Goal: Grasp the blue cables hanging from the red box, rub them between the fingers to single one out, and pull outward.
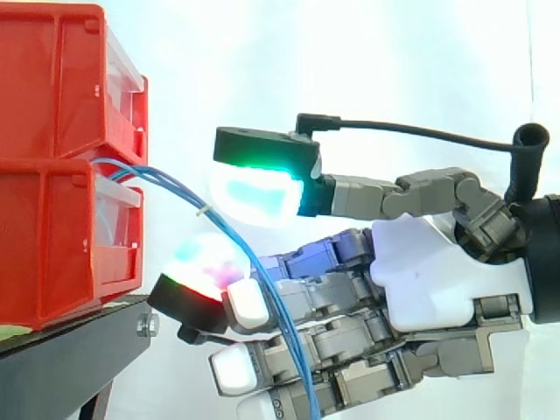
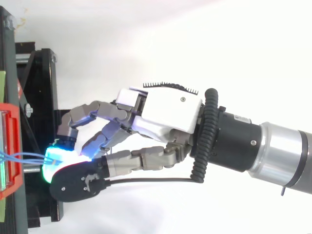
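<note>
Thin blue cables (image 1: 179,190) leave the gap between the two stacked red plastic bins (image 1: 61,245) and arc down and away from them. Just off the bins' front, the grey and white robot hand (image 1: 437,271) has them pinched. Its green-glowing thumb pad (image 1: 258,192) sits above them and a curled red-glowing fingertip (image 1: 206,262) below. The pads meet on the strands in the top view. Farther from the bins, the cables hang across the lower fingers.
</note>
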Controlling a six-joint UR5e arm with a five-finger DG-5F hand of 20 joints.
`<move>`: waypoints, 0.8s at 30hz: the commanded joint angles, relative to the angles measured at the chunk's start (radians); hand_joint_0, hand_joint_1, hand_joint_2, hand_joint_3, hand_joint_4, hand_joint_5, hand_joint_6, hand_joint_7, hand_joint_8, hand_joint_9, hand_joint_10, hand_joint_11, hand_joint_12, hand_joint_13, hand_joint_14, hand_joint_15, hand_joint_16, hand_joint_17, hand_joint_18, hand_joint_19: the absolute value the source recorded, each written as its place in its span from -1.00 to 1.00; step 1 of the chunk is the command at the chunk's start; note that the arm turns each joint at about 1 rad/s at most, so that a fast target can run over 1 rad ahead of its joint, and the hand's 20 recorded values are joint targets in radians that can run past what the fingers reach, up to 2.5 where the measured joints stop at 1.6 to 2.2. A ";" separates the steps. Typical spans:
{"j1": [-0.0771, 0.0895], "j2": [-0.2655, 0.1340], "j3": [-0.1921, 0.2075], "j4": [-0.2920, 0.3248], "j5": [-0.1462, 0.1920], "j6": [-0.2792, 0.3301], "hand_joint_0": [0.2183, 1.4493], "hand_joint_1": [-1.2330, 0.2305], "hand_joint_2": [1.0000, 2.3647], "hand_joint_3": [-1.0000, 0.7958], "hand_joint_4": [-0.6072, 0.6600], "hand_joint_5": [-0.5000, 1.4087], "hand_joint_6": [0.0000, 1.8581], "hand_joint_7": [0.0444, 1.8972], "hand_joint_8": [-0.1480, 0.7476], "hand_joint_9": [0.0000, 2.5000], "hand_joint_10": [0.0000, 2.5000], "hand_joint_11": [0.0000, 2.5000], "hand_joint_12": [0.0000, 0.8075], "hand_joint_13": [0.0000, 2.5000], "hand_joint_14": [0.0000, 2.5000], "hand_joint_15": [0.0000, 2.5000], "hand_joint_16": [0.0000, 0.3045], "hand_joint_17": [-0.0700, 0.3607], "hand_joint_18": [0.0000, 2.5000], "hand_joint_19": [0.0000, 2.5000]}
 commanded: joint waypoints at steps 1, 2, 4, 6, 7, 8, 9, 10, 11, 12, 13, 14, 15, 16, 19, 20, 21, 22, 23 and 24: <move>-0.003 0.000 0.018 -0.022 0.000 0.000 -0.46 -0.14 -0.99 -0.32 0.12 -0.62 -0.19 -0.02 -0.17 -0.16 -0.98 -0.49 -0.26 -0.33 -0.98 -0.54 -0.72 -0.23 -0.51 -0.57; -0.003 0.000 0.024 -0.031 0.000 0.000 -0.46 -0.13 -0.99 -0.33 0.12 -0.62 -0.19 -0.02 -0.18 -0.16 -0.98 -0.48 -0.26 -0.33 -0.98 -0.54 -0.72 -0.23 -0.51 -0.57; -0.003 0.000 0.033 -0.055 0.000 0.000 -0.47 -0.11 -0.99 -0.34 0.13 -0.62 -0.19 -0.03 -0.17 -0.16 -0.98 -0.49 -0.26 -0.33 -0.98 -0.54 -0.72 -0.23 -0.51 -0.57; -0.003 0.003 0.038 -0.060 0.000 0.000 -0.47 -0.11 -0.99 -0.34 0.13 -0.62 -0.20 -0.03 -0.17 -0.16 -0.98 -0.48 -0.25 -0.33 -0.98 -0.54 -0.72 -0.23 -0.51 -0.58; -0.003 0.005 0.039 -0.061 0.000 -0.002 -0.47 -0.11 -0.99 -0.33 0.12 -0.62 -0.20 -0.01 -0.17 -0.16 -0.99 -0.49 -0.25 -0.33 -0.98 -0.54 -0.72 -0.23 -0.51 -0.58; -0.003 0.005 0.039 -0.061 0.000 -0.002 -0.45 -0.12 -0.99 -0.30 0.12 -0.62 -0.20 -0.01 -0.17 -0.16 -0.98 -0.49 -0.26 -0.33 -0.98 -0.53 -0.72 -0.23 -0.51 -0.57; -0.003 0.008 0.047 -0.064 0.000 -0.002 -0.43 -0.13 -0.98 -0.28 0.11 -0.63 -0.20 0.00 -0.17 -0.17 -0.98 -0.47 -0.26 -0.33 -0.98 -0.54 -0.72 -0.24 -0.51 -0.57; -0.003 0.006 0.045 -0.068 0.000 -0.002 -0.42 -0.14 -0.98 -0.26 0.11 -0.63 -0.19 -0.01 -0.17 -0.17 -0.98 -0.47 -0.26 -0.34 -0.98 -0.53 -0.73 -0.24 -0.51 -0.57; -0.003 0.008 0.047 -0.069 0.000 -0.002 -0.42 -0.14 -0.98 -0.23 0.10 -0.63 -0.19 -0.01 -0.17 -0.17 -0.98 -0.47 -0.26 -0.33 -0.98 -0.53 -0.73 -0.24 -0.52 -0.57; -0.002 0.006 0.045 -0.075 0.000 -0.003 -0.42 -0.15 -0.98 -0.22 0.11 -0.64 -0.18 -0.02 -0.17 -0.18 -0.98 -0.46 -0.26 -0.33 -0.98 -0.54 -0.73 -0.24 -0.52 -0.57; -0.002 0.008 0.045 -0.075 0.000 -0.003 -0.41 -0.15 -0.98 -0.21 0.11 -0.64 -0.16 -0.03 -0.17 -0.18 -0.98 -0.46 -0.26 -0.34 -0.98 -0.53 -0.73 -0.24 -0.52 -0.57; -0.002 0.008 0.045 -0.075 0.000 -0.003 -0.42 -0.16 -0.98 -0.20 0.09 -0.64 -0.16 -0.02 -0.18 -0.18 -0.98 -0.45 -0.26 -0.34 -0.98 -0.53 -0.73 -0.24 -0.52 -0.57; -0.002 0.008 0.045 -0.075 0.000 -0.005 -0.41 -0.17 -0.98 -0.18 0.09 -0.65 -0.15 -0.04 -0.17 -0.19 -0.98 -0.45 -0.26 -0.34 -0.98 -0.53 -0.73 -0.24 -0.52 -0.57; -0.002 0.008 0.045 -0.074 0.000 -0.005 -0.41 -0.18 -0.98 -0.16 0.08 -0.65 -0.14 -0.03 -0.16 -0.19 -0.98 -0.44 -0.27 -0.34 -0.98 -0.53 -0.73 -0.24 -0.52 -0.57; -0.002 0.008 0.051 -0.075 0.000 -0.006 -0.40 -0.23 -0.98 -0.13 0.11 -0.67 -0.09 -0.06 -0.15 -0.20 -0.98 -0.42 -0.25 -0.34 -0.98 -0.53 -0.72 -0.23 -0.51 -0.57; -0.003 0.008 0.053 -0.075 0.000 -0.006 -0.40 -0.25 -0.98 -0.11 0.12 -0.67 -0.07 -0.09 -0.13 -0.20 -0.98 -0.42 -0.25 -0.34 -0.98 -0.52 -0.72 -0.23 -0.51 -0.57; -0.005 0.008 0.055 -0.075 0.000 -0.006 -0.40 -0.25 -0.98 -0.11 0.13 -0.67 -0.06 -0.11 -0.14 -0.20 -0.98 -0.42 -0.25 -0.34 -0.98 -0.53 -0.72 -0.22 -0.51 -0.57; -0.003 0.008 0.056 -0.075 0.000 -0.009 -0.40 -0.27 -0.97 -0.11 0.11 -0.68 -0.06 -0.10 -0.14 -0.21 -0.98 -0.41 -0.26 -0.34 -0.98 -0.53 -0.72 -0.23 -0.51 -0.57; -0.003 0.008 0.056 -0.075 0.000 -0.009 -0.39 -0.29 -0.98 -0.12 0.10 -0.68 -0.05 -0.12 -0.15 -0.22 -0.98 -0.41 -0.26 -0.34 -0.98 -0.52 -0.73 -0.24 -0.52 -0.57; -0.003 0.008 0.062 -0.075 0.000 -0.014 -0.39 -0.33 -0.98 -0.14 0.09 -0.68 -0.04 -0.12 -0.15 -0.22 -0.98 -0.41 -0.26 -0.34 -0.98 -0.53 -0.73 -0.24 -0.52 -0.57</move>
